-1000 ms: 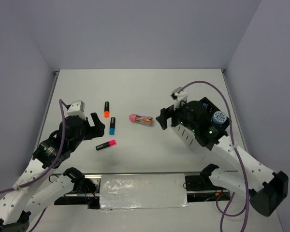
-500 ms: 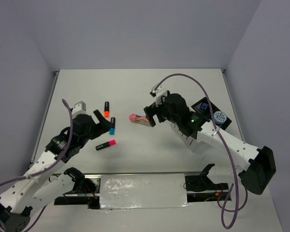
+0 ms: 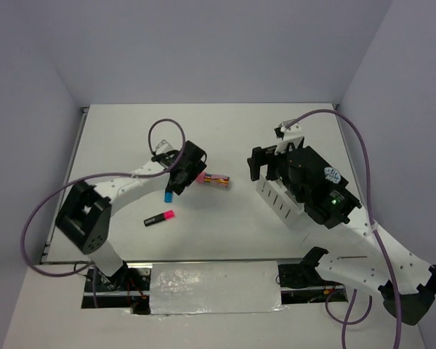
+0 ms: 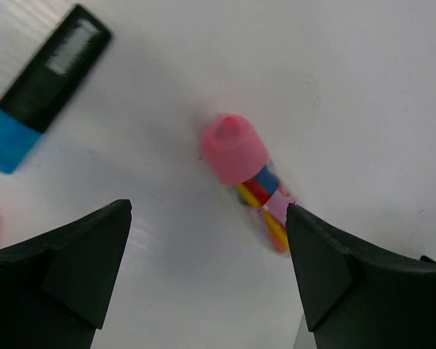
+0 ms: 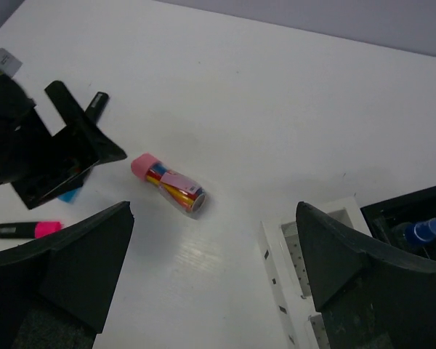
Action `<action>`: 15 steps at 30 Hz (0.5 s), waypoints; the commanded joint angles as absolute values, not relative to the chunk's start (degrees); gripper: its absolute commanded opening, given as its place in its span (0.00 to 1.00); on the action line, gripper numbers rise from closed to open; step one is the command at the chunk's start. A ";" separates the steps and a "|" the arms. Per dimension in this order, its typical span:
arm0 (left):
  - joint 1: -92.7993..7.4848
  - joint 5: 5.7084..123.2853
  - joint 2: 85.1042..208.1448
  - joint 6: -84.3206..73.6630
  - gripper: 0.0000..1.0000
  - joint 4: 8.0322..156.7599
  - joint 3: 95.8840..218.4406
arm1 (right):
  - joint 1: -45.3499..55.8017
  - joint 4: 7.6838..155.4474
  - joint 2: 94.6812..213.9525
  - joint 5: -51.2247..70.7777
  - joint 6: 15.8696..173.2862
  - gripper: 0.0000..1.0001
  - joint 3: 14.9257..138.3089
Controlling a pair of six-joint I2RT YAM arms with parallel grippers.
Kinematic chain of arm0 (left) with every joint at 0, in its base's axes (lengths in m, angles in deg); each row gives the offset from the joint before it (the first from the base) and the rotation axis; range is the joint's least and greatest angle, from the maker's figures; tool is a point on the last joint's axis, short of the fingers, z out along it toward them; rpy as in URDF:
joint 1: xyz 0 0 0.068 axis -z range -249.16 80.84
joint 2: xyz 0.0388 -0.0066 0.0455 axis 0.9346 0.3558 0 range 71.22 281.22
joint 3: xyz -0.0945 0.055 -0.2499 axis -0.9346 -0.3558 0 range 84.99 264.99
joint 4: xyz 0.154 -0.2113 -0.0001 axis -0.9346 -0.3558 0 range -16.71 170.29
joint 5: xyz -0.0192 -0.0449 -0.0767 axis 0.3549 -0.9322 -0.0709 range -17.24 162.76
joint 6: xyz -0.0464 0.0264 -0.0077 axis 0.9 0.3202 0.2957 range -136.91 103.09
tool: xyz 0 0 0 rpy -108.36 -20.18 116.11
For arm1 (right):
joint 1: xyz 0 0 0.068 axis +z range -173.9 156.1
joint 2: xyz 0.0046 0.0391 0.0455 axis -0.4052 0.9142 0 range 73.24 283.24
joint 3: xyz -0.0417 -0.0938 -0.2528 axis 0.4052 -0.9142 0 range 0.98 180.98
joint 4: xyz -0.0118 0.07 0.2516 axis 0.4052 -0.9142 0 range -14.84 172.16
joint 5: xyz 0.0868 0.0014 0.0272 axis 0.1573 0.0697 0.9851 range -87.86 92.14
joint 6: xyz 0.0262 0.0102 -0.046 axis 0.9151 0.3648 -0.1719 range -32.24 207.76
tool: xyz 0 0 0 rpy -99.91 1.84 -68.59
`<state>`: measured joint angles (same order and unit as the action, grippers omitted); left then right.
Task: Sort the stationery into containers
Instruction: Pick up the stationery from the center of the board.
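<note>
A pink-capped tube [image 3: 214, 179] [image 4: 236, 149] [image 5: 168, 185] with coloured contents lies on its side in the middle of the table. My left gripper [image 3: 189, 177] [image 4: 207, 211] hovers open right beside its cap, holding nothing. A blue highlighter [image 3: 168, 195] [image 4: 43, 87] lies just left of that gripper, and a pink highlighter [image 3: 160, 217] [image 5: 27, 230] lies nearer the front. The orange highlighter is hidden under the left arm. My right gripper [image 3: 265, 166] [image 5: 214, 211] is open and empty above the left edge of the white organizer [image 3: 280, 200] [image 5: 312, 254].
The organizer's black compartment [image 3: 312, 163] holds a blue round tub [image 3: 330, 175] [image 5: 425, 231]. The left arm's purple cable [image 3: 163, 131] loops above the table. Walls close in the table at the back and on both sides.
My left arm has reached forward and to the right, ending beside the tube's cap. My right arm came out toward the tube, then drew back over the organizer. Both grippers stayed open.
</note>
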<state>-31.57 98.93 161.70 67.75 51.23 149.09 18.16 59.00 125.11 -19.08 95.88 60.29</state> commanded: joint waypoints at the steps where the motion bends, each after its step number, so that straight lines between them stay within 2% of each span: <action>1: -31.54 98.95 169.99 73.62 0.99 47.26 158.97 | 17.85 56.15 123.78 -20.54 97.34 1.00 57.85; 5: -31.63 97.89 178.42 74.66 0.98 45.14 166.72 | 17.67 56.32 122.11 -19.49 96.64 1.00 55.74; 15: -32.07 94.73 186.08 74.76 0.93 44.17 171.74 | 17.67 57.90 121.49 -16.15 96.73 1.00 54.68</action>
<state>-31.79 95.87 184.45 73.50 45.53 169.79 17.94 55.88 122.40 -17.22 96.32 54.63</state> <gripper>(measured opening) 0.943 0.997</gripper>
